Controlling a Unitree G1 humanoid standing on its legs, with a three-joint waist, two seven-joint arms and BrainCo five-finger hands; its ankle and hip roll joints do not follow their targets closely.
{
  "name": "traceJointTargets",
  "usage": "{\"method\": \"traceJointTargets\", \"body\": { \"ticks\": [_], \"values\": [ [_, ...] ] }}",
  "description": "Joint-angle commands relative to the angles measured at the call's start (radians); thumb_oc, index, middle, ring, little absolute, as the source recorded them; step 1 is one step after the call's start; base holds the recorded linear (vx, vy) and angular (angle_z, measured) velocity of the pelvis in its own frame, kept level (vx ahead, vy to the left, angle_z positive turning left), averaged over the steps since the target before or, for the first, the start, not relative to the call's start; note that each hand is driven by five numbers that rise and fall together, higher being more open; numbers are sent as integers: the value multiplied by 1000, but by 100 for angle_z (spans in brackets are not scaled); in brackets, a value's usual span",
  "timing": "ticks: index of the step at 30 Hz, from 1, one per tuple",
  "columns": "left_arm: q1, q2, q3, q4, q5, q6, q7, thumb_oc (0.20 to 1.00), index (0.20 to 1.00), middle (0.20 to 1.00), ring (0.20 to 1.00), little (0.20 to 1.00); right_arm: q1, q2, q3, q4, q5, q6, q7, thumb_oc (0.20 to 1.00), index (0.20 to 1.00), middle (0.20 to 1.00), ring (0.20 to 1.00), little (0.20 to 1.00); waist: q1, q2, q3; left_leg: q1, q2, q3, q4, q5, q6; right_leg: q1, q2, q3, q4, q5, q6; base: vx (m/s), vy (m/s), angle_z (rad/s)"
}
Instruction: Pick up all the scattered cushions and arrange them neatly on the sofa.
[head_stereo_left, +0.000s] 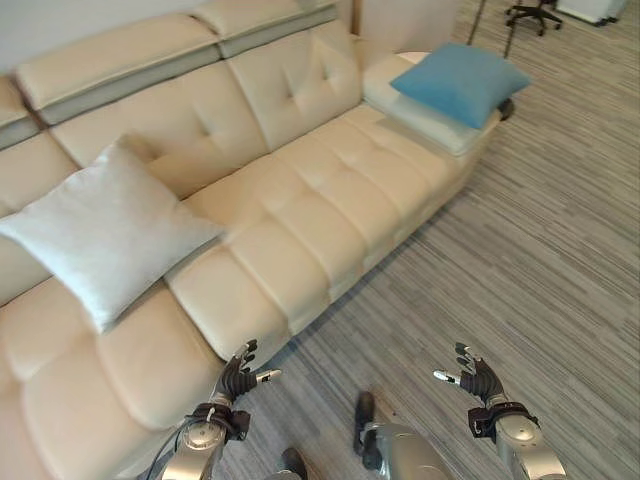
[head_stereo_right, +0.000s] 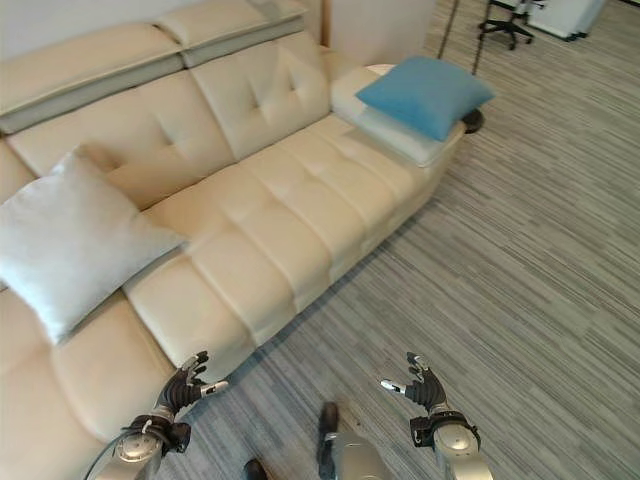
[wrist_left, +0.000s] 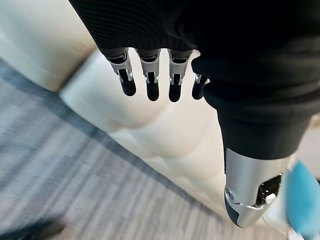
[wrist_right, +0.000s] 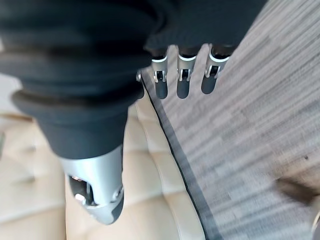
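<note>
- The left hand (head_stereo_left: 238, 380) is raised low at the front edge of the sofa (head_stereo_left: 300, 215), wrist down and fingers pointing up and outward, loosely spread; it holds nothing.
- In its wrist view the left fingers (wrist_left: 150, 82) hang straight in a row over the cream seat, thumb apart, touching nothing.
- The right hand (head_stereo_left: 478, 377) is held up over the striped floor (head_stereo_left: 540, 260), well apart from the sofa, fingers relaxed and slightly fanned, palm turned toward the left hand, empty.
- Its wrist view shows the right fingers (wrist_right: 182, 80) straight above the floor, beside the sofa's edge.
- A pale grey cushion (head_stereo_left: 105, 230) leans against the backrest at the sofa's left part, one corner up.
- A blue cushion (head_stereo_left: 460, 82) lies on the armrest at the sofa's far right end, near a black chair (head_stereo_left: 535, 14) farther back.
</note>
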Motion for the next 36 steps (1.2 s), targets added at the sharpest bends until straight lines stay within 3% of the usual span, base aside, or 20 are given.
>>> {"method": "traceJointTargets", "body": {
  "ticks": [1, 2, 3, 6, 8, 11, 13, 14, 18, 21, 22, 23, 24, 25, 26, 27, 32, 33, 34, 36],
  "values": [
    [10, 18, 21, 13, 8, -18, 2, 1000, 1000, 1000, 1000, 1000, 25, -2, 31, -65, 4, -32, -21, 1000, 1000, 1000, 1000, 1000, -27, -28, -44, -49, -10, -134, 115, -83, -29, 143, 35, 149, -153, 18, 75, 199, -223, -110],
    [10, 18, 21, 13, 8, -19, 2, 1000, 1000, 1000, 1000, 1000, 25, -3, 31, -65, 4, -32, -21, 1000, 1000, 1000, 1000, 1000, -25, -27, -43, -50, -8, -132, 121, -86, -30, 143, 37, 150, -155, 18, 75, 153, -167, -113],
    [11, 13, 15, 20, 6, -19, -1, 1000, 1000, 1000, 1000, 1000, 30, -6, 27, -67, 7, -33, -22, 1000, 1000, 1000, 1000, 1000, -31, -31, -42, -59, 7, -131, 201, -106, -31, 159, 44, 169, -166, 13, 65, 157, -202, -96],
    [-4, -13, -7, 37, -21, -21, 10, 1000, 1000, 1000, 1000, 1000, 26, -34, 30, -82, 13, -34, -36, 1000, 1000, 1000, 1000, 1000, -25, -36, -14, -138, 62, -203, 486, -67, -37, 213, 87, 223, -178, -15, 16, 219, -264, -73],
    [-14, -25, -24, 45, -31, -21, 16, 1000, 1000, 1000, 1000, 1000, 22, -39, 30, -85, 24, -32, -43, 1000, 1000, 1000, 1000, 1000, -8, -55, -3, -236, 10, -259, 528, -52, -9, 238, 91, 259, -196, -7, 1, 176, -132, -78],
    [-12, -24, -39, 28, -20, -21, 13, 1000, 1000, 1000, 1000, 1000, 28, -46, 22, -101, 32, -38, -44, 1000, 1000, 1000, 1000, 1000, 18, -65, -1, -333, -53, -308, 424, -52, 2, 288, 104, 310, -223, -23, 12, 323, -54, -51],
    [-8, -19, -46, 14, -7, -18, 13, 1000, 1000, 1000, 1000, 1000, 28, -48, 24, -99, 31, -41, -52, 1000, 1000, 1000, 1000, 1000, 38, -53, -1, -381, -88, -356, 305, 32, -8, 315, 133, 337, -230, -40, 10, 456, -5, -51],
    [0, -17, -44, -4, 3, -14, 14, 1000, 1000, 1000, 1000, 1000, 18, -47, 32, -90, 27, -44, -60, 1000, 1000, 1000, 1000, 1000, 66, -42, 5, -429, -125, -418, 151, 83, -24, 364, 160, 381, -236, -72, 11, 574, 40, -57],
    [2, -15, -38, -4, 18, -12, 15, 1000, 1000, 1000, 1000, 1000, 10, -45, 36, -81, 19, -41, -59, 1000, 1000, 1000, 1000, 1000, 88, -33, -7, -483, -134, -438, 72, 130, -33, 420, 179, 442, -235, -105, 14, 403, 72, -73],
    [25, -11, -23, -7, 23, -11, 6, 1000, 1000, 1000, 1000, 1000, 20, -42, 34, -94, 6, -38, -42, 1000, 1000, 1000, 1000, 1000, 104, -31, -32, -449, -127, -451, 66, 163, -14, 454, 172, 485, -219, -137, 25, 540, 187, -73],
    [12, -2, -23, 26, 45, -5, 8, 1000, 1000, 1000, 1000, 1000, 27, -19, 26, -82, 5, -35, -34, 1000, 1000, 1000, 1000, 1000, 91, -67, -43, -434, -149, -444, 148, 141, 12, 416, 125, 496, -52, -44, 77, 587, 200, -84],
    [8, 4, -23, 26, 45, -6, 8, 1000, 1000, 1000, 1000, 1000, 23, -14, 27, -86, 8, -37, -29, 1000, 1000, 1000, 1000, 1000, 88, -69, -38, -417, -145, -431, 155, 122, 20, 376, 111, 491, 39, 16, 103, 577, 200, -69],
    [8, 4, -23, 27, 45, -6, 8, 1000, 1000, 1000, 1000, 1000, 23, -15, 27, -86, 8, -37, -29, 1000, 1000, 1000, 1000, 1000, 90, -66, -40, -419, -141, -430, 155, 124, 20, 373, 115, 493, 38, 20, 102, 206, 71, -53],
    [1, 13, -23, 22, 42, -7, 11, 1000, 1000, 1000, 1000, 1000, 10, -7, 37, -88, 16, -44, -27, 1000, 1000, 1000, 1000, 1000, 88, -71, -34, -403, -137, -412, 168, 98, 30, 328, 99, 481, 120, 110, 130, 297, 110, -58],
    [-17, 23, -25, 21, 37, -6, 18, 1000, 1000, 1000, 1000, 1000, -7, 8, 46, -92, 16, -46, -26, 1000, 1000, 1000, 1000, 1000, 80, -58, -15, -329, -120, -398, 161, 64, 44, 228, 78, 430, 253, 154, 133, 422, 148, -61],
    [-23, 25, -24, 23, 36, -7, 22, 1000, 1000, 1000, 1000, 1000, -11, 13, 47, -91, 16, -45, -28, 1000, 1000, 1000, 1000, 1000, 74, -49, -10, -285, -117, -396, 153, 39, 50, 192, 58, 389, 263, 139, 121, 311, 115, -47],
    [-19, 25, -28, 15, 36, -10, 20, 1000, 1000, 1000, 1000, 1000, -16, 5, 49, -114, 13, -40, -31, 1000, 1000, 1000, 1000, 1000, 46, -33, -4, -174, -113, -395, 142, -34, 50, 114, 20, 291, 99, 57, 89, 396, 24, 7],
    [-16, 21, -31, 13, 40, -9, 20, 1000, 1000, 1000, 1000, 1000, -24, 2, 48, -109, 16, -36, -33, 1000, 1000, 1000, 1000, 1000, 33, -35, -4, -121, -121, -398, 125, -67, 45, 67, 20, 283, -30, 66, 96, 422, -67, -22],
    [-15, 21, -31, 13, 40, -9, 20, 1000, 1000, 1000, 1000, 1000, -24, 1, 48, -110, 16, -36, -33, 1000, 1000, 1000, 1000, 1000, 33, -32, 1, -112, -118, -399, 123, -69, 44, 77, 23, 281, -36, 67, 96, 426, -78, -29],
    [-21, 6, -24, 22, 41, -10, 20, 1000, 1000, 1000, 1000, 1000, -24, 3, 53, -101, 6, -26, -34, 1000, 1000, 1000, 1000, 1000, 11, -33, 6, -32, -123, -419, 89, -109, 28, 17, 28, 292, -200, 123, 126, 582, -156, -4]
  ]
}}
